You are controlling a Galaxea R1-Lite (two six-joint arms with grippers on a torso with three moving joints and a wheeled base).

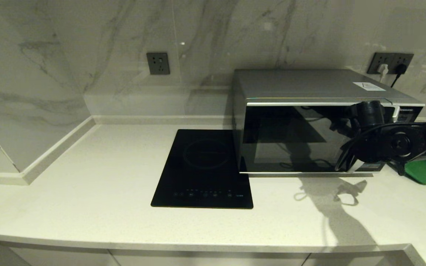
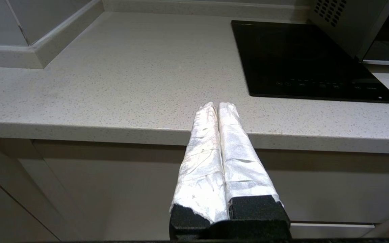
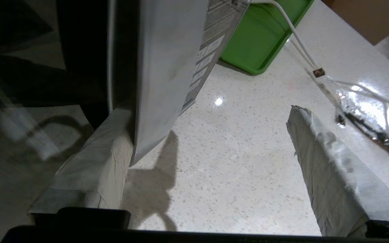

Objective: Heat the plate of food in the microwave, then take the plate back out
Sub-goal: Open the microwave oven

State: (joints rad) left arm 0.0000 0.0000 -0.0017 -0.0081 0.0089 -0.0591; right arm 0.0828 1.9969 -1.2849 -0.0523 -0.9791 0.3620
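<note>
Our right gripper [image 3: 208, 135] is at the microwave [image 1: 309, 122] door.
Its fingers [image 3: 326, 162] gape wide, one against the door edge; dark glass hides any plate. Our left gripper [image 2: 218, 108] hangs closed, empty, before the table [image 1: 87, 184].

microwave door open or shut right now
Shut: the microwave door lies flush with its front in the head view. The open right gripper has one finger at the door's edge.
</note>
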